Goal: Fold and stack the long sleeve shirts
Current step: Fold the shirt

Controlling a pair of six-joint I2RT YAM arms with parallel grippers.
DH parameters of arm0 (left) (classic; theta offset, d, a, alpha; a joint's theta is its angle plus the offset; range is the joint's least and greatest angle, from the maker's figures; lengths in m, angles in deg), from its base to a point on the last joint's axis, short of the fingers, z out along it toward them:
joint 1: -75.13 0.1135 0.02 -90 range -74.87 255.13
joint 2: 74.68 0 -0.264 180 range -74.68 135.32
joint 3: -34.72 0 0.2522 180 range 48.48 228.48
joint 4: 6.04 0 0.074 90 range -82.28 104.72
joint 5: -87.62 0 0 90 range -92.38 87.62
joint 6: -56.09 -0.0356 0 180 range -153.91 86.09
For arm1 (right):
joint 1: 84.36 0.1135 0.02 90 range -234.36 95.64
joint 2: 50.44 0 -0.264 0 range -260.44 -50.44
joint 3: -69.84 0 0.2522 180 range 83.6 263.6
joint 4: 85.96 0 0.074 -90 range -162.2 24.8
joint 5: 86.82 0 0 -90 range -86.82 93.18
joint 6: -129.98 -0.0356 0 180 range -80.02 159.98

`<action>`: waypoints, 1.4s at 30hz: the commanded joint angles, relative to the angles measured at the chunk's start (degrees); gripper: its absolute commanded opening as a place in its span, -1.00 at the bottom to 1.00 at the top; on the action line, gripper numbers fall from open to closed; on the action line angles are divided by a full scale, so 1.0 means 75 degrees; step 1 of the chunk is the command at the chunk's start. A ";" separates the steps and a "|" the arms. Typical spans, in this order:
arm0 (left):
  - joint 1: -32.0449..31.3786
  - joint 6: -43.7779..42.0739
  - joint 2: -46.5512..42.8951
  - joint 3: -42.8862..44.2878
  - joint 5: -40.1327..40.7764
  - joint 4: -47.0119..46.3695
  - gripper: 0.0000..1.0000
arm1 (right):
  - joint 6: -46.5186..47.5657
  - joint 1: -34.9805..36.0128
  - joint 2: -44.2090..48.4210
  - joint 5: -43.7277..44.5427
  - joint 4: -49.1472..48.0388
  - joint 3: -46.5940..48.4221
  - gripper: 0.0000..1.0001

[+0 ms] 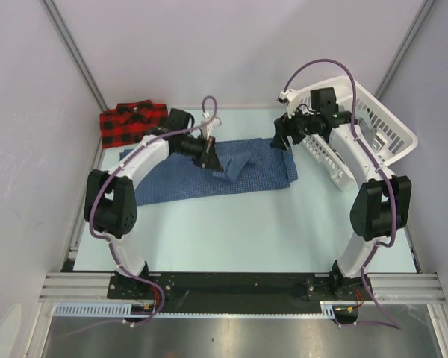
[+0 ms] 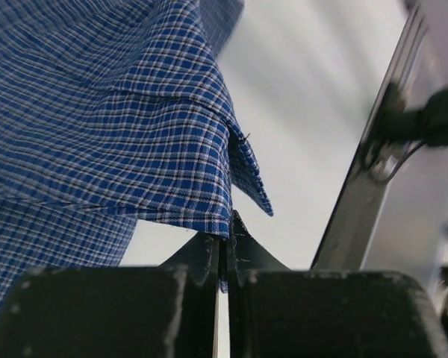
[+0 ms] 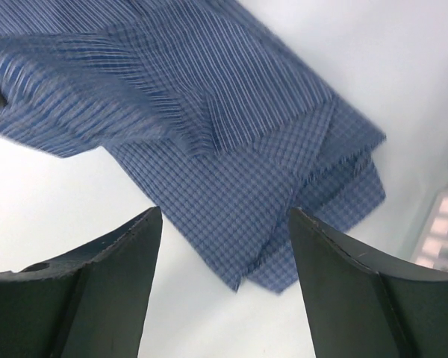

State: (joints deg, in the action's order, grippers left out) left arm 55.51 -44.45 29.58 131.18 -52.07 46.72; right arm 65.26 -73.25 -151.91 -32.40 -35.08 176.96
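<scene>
Cloth seems limp: left end effector [image 2: 225, 224] pinches blue shirt [image 1: 261, 168] by its edge; right end effector [image 3: 224, 216] gapes empty.

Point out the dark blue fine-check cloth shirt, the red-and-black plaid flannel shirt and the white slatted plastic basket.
dark blue fine-check cloth shirt [image 1: 261, 170]: top external view, flat right part.
red-and-black plaid flannel shirt [image 1: 131, 124]: top external view, middle of the fold.
white slatted plastic basket [image 1: 394, 127]: top external view, right wall.
</scene>
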 commanded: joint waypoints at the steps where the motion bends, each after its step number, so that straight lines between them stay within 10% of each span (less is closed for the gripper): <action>1: 0.0657 0.4476 0.0287 0.0529 -0.0628 -0.1715 -1.00 | 0.0144 0.0299 0.0065 -0.0753 -0.1245 -0.0002 0.48; 10: 0.1045 0.8282 0.1039 -0.0514 -0.1705 -0.4718 -1.00 | 0.3200 0.1224 0.0544 -0.0847 -0.3715 -0.2166 0.62; 20: 0.1162 0.9797 0.0981 -0.1487 -0.2644 -0.6466 -0.91 | 0.4516 0.1763 -0.0063 -0.0929 -0.8285 -0.4093 0.75; 36: 0.1291 1.0441 0.0746 -0.1803 -0.2796 -0.7521 -0.87 | 0.6297 0.1883 0.0311 -0.1854 -0.6263 -0.4245 0.67; 42: 0.1303 1.0850 0.0652 -0.2084 -0.2808 -0.7930 -0.75 | 0.5436 0.1974 0.0066 -0.1342 -0.7667 -0.4387 0.72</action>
State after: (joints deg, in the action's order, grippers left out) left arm 64.84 33.47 38.00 116.67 -71.51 -8.16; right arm 109.43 -59.56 -151.89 -43.54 -84.95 143.41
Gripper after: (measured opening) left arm 0.108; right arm 0.858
